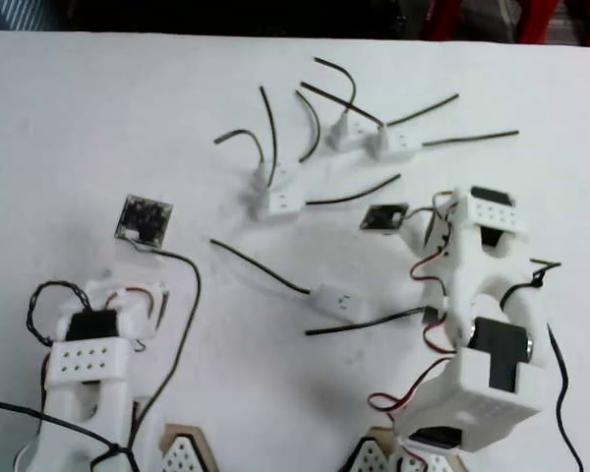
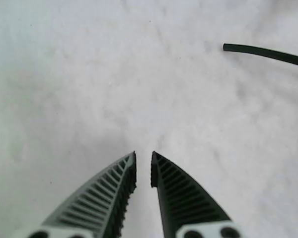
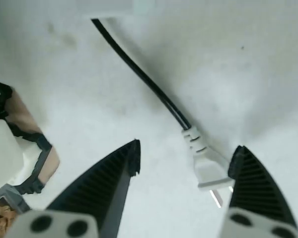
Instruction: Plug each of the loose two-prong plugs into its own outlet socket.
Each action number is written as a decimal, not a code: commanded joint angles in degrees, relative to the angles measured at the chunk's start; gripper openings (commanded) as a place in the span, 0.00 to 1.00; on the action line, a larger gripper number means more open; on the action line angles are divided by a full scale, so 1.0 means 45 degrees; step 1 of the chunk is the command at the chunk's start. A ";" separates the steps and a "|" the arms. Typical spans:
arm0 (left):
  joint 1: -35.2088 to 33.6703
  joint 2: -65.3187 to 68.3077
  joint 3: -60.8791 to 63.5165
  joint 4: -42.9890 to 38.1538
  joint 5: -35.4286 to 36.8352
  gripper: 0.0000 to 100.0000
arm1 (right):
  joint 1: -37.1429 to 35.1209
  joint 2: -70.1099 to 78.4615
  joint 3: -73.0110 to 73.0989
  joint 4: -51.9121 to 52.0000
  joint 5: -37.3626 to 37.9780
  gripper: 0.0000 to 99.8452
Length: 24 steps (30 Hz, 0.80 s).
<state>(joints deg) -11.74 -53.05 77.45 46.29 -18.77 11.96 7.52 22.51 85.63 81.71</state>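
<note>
A white two-prong plug [image 3: 207,168] on a black cord [image 3: 139,69] lies flat on the white table. My right gripper [image 3: 186,146] is open around it, and the plug rests close to one dark finger [image 3: 256,183]. In the high view the right arm [image 1: 482,295] stands at the front right, above the cord's end [image 1: 425,314]. My left gripper [image 2: 143,154] hovers over bare table with its jaws almost touching and nothing between them. A loose cord end [image 2: 248,49] lies beyond it. White outlet sockets lie at mid-table [image 1: 336,300], centre back [image 1: 278,203] and back right [image 1: 393,145].
The left arm [image 1: 88,364] stands at the front left, its black cable [image 1: 182,324] trailing over the table. Black cords fan out from the sockets toward the back edge [image 1: 295,35]. Wooden-edged arm bases [image 1: 182,452] sit at the front edge.
</note>
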 commanded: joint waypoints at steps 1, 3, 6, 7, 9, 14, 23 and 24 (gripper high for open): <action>-0.0088 -0.0303 -0.0059 -0.0195 -0.0117 0.08 | 0.0029 0.0127 -0.0449 0.0361 0.0137 0.29; -0.0088 -0.0303 -0.0059 -0.0195 -0.0117 0.08 | 0.0010 0.0420 -0.0039 -0.0205 0.0137 0.29; -0.0088 -0.0303 -0.0059 -0.0195 -0.0117 0.08 | -0.0010 0.0967 0.0860 -0.1729 0.0137 0.29; -0.0088 -0.0303 -0.0059 -0.0195 -0.0117 0.08 | 0.0049 0.1143 0.1192 -0.2393 0.0137 0.29; -0.0088 -0.0303 -0.0059 -0.0195 -0.0117 0.08 | 0.0127 0.1299 0.1582 -0.3253 0.0137 0.27; -0.0088 -0.0303 -0.0059 -0.0195 -0.0117 0.08 | 0.0244 0.0850 0.1621 -0.3311 0.0137 0.03; -0.0088 -0.0303 -0.0059 -0.0195 -0.0117 0.08 | 0.0498 -0.2667 0.1621 -0.1143 0.0137 0.02; -0.0088 -0.0303 -0.0059 -0.0195 -0.0117 0.08 | 0.0479 -0.3233 0.1621 -0.0791 0.0137 0.02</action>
<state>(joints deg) -11.74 -53.05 77.45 46.29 -18.77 13.80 1.01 30.15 77.98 81.71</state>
